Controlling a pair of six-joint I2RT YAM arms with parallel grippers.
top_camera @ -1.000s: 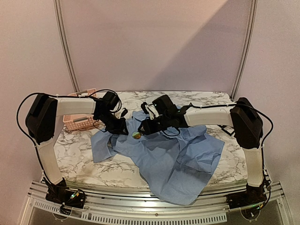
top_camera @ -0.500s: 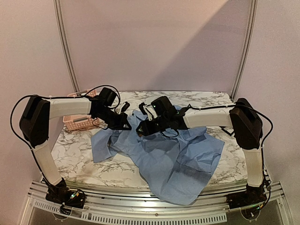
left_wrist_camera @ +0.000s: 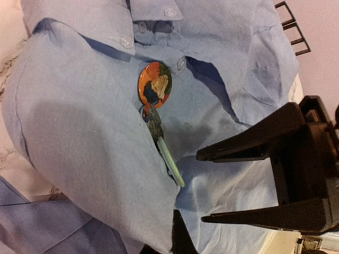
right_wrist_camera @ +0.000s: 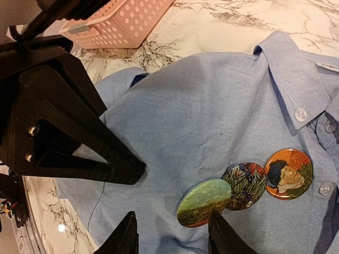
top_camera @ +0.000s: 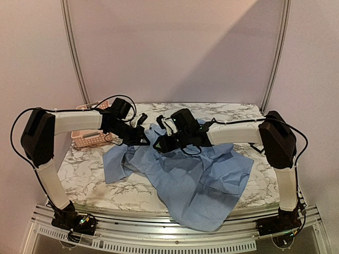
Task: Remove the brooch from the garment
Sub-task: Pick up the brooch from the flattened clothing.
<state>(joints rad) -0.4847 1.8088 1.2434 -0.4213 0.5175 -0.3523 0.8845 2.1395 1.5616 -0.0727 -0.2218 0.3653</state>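
Observation:
The light blue garment (top_camera: 201, 174) lies spread over the marble table. Three round brooches sit in a row near its button placket: a green landscape one (right_wrist_camera: 204, 202), a flowered one (right_wrist_camera: 244, 185) and an orange portrait one (right_wrist_camera: 288, 173). In the left wrist view the orange brooch (left_wrist_camera: 154, 84) faces up and the green brooch (left_wrist_camera: 170, 161) shows edge-on. My left gripper (right_wrist_camera: 139, 169) is shut on a fold of the garment (left_wrist_camera: 79, 132) just left of the brooches. My right gripper (right_wrist_camera: 172, 233) stands open over the cloth, one fingertip (right_wrist_camera: 218, 230) right below the green brooch.
A pink plastic basket (top_camera: 90, 138) stands at the back left of the table, close behind the left arm, and its corner shows in the right wrist view (right_wrist_camera: 122, 21). The shirt's lower part hangs over the table's front edge (top_camera: 201, 225).
My left gripper has closed on the shirt fold and shifted slightly back. The right gripper has barely moved and hides the brooches in the top view.

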